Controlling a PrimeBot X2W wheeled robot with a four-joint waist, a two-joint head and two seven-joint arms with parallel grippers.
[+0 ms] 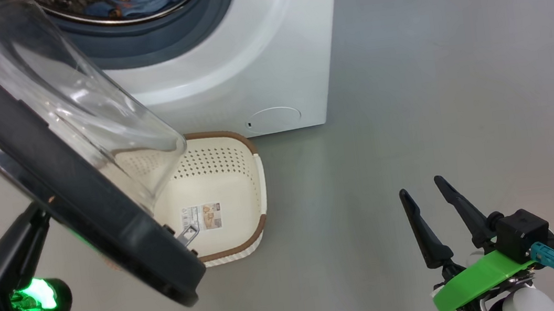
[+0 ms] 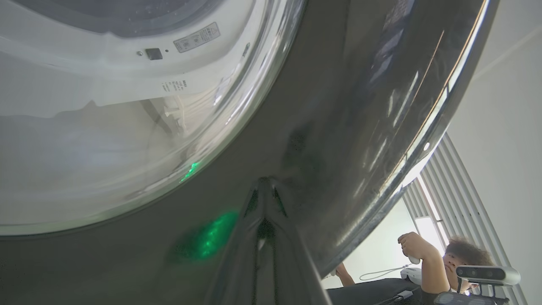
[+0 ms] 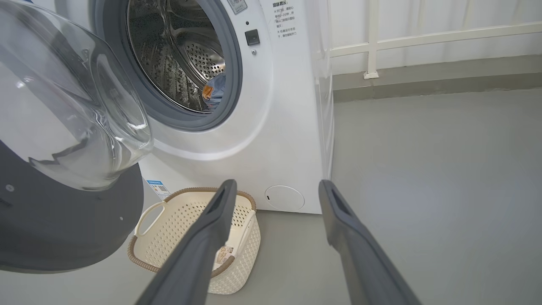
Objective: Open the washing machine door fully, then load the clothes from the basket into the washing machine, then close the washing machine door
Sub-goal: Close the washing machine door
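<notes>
Head view: door (image 1: 76, 198) edge overhangs basket (image 1: 221, 173) (open floor (image 1: 434, 104) rightward).

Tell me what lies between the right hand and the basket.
Just bare grey floor. The head view shows nothing standing between the open right hand and the basket.

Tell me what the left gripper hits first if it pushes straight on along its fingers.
The washing machine door: the shut left gripper points at its glossy black face, with the tips seemingly touching it.
</notes>
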